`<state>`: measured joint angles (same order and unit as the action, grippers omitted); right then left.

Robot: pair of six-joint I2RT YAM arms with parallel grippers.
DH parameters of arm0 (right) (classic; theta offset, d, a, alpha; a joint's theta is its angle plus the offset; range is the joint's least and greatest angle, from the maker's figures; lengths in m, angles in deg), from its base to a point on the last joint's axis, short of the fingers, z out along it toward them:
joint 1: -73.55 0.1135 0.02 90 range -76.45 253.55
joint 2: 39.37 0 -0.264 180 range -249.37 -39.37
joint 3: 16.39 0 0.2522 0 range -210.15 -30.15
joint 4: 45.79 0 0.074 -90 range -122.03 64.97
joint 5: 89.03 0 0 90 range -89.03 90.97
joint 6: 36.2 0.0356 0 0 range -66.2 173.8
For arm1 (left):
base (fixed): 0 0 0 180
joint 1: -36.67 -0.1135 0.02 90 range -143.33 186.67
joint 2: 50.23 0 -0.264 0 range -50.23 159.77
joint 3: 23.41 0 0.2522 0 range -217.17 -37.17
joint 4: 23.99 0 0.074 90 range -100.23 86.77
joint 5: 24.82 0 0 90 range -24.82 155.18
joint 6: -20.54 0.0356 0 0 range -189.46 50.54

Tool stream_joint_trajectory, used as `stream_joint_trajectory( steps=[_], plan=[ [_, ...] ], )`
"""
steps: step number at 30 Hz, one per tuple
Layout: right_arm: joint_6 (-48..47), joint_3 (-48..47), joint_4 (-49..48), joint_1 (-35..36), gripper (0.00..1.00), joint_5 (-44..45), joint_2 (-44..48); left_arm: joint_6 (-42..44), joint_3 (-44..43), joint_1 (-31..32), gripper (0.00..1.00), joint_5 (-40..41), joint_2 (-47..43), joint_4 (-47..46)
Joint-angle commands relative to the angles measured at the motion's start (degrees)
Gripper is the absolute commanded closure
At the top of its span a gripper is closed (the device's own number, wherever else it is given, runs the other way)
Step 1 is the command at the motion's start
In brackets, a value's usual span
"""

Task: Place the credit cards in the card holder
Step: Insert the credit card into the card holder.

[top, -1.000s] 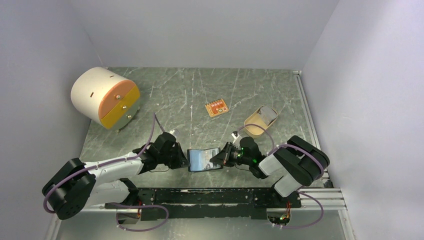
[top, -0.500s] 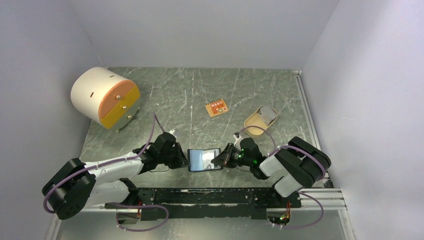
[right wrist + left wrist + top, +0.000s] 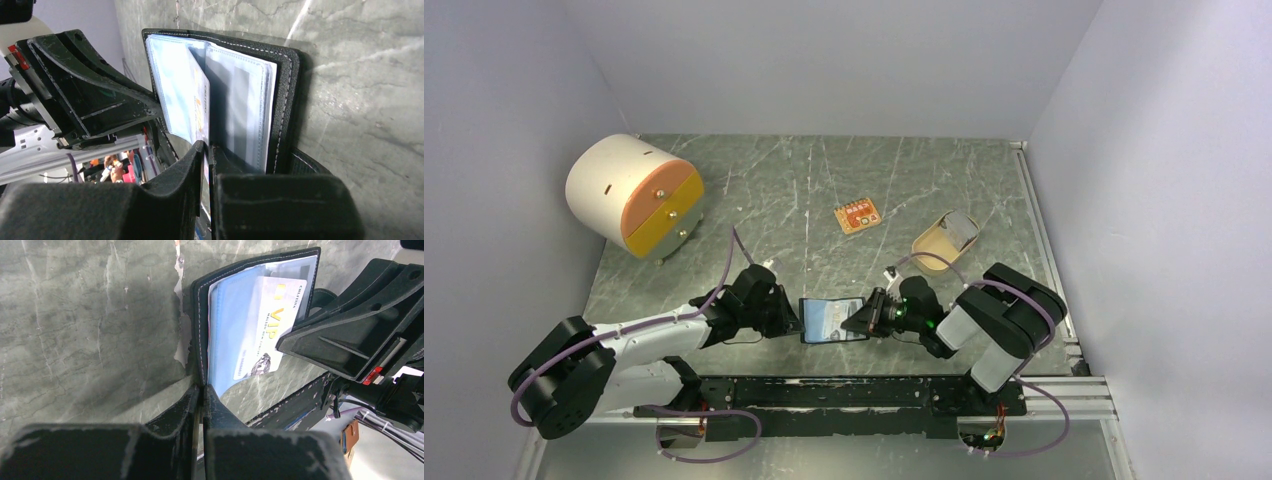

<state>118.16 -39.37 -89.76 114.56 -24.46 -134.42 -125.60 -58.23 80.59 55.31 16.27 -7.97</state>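
card holder (image 3: 832, 320) pinched by low left gripper (image 3: 795, 318), card (image 3: 267, 325) by right gripper (image 3: 861, 322)

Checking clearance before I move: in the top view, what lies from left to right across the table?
White drawer drum → left gripper → card holder → right gripper, pinching a credit card → tan oval tray.

Quick count: one black card holder (image 3: 832, 320), and only one credit card (image 3: 267, 335) that I can clearly make out. Other than that there's one round white drawer box (image 3: 629, 195), one small orange packet (image 3: 856, 216), one tan oval tray (image 3: 944, 243), plus two robot arms, left arm (image 3: 654, 335) and right arm (image 3: 999, 320).
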Motion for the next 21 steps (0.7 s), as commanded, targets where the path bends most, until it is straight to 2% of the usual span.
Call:
stream_joint_trajectory(
  steps=[1,12,16,21],
  plan=[
    [-2.2,-1.7,1.4,0.6,0.89,-1.6,-0.9,0.7,-1.3,-0.3,0.91,0.3,-0.4,-0.6],
    [-9.2,-8.2,23.3,0.9,0.65,5.7,6.4,1.2,-2.1,-0.3,0.91,-0.1,-0.2,-0.3],
    [-10.2,-9.8,25.3,1.4,0.63,5.6,7.1,1.6,-2.8,-0.3,0.91,-0.4,0.5,-0.5],
    [-8.7,-10.5,22.8,2.7,0.63,4.6,5.9,1.0,-2.9,-0.3,0.91,-2.6,0.6,-2.2]
  ],
)
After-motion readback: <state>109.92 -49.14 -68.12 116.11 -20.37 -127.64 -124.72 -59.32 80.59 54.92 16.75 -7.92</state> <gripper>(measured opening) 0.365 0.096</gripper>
